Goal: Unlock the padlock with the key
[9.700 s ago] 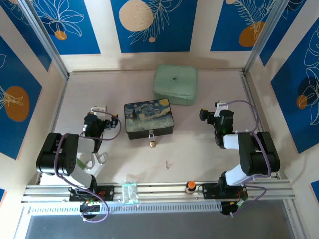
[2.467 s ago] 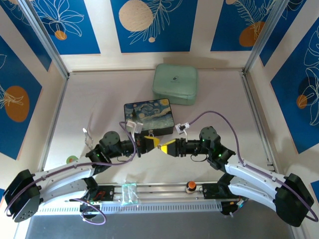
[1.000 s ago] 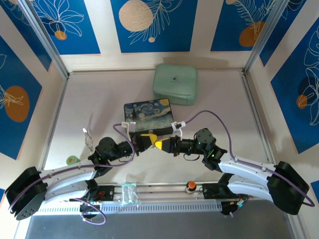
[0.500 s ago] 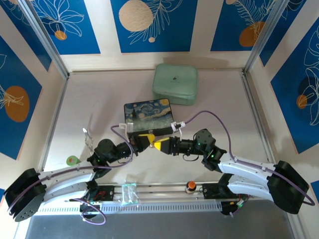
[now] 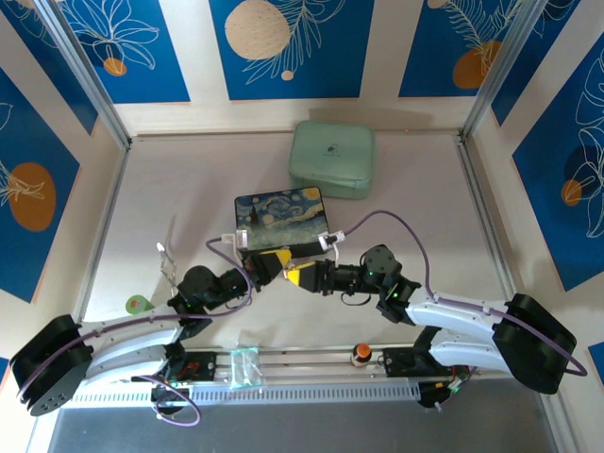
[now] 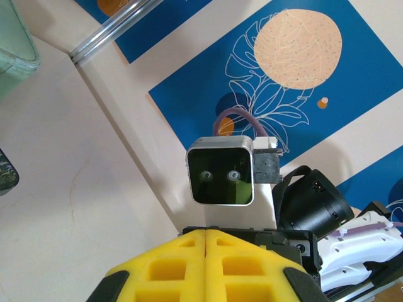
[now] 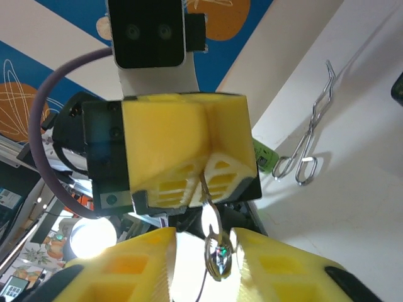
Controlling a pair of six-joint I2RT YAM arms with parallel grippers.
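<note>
From above, I am seeing the starry-night painted rectangular box (image 5: 279,219) and the mint-green rounded case (image 5: 331,159) sitting closed, contents hidden, while the left gripper (image 5: 276,263) and right gripper (image 5: 296,276) are meeting just in front of the box. On the left wrist camera, the left gripper's yellow foam pads (image 6: 170,270) are pressing flat together. On the right wrist camera, they are pinching the thin silver metal key (image 7: 216,248), which is hanging down between the right gripper's parted fingers.

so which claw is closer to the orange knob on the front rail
Right. The right claw is beyond the knob and a little to its left; the left claw is farther left and farther back, tip to tip with the right one.
</note>
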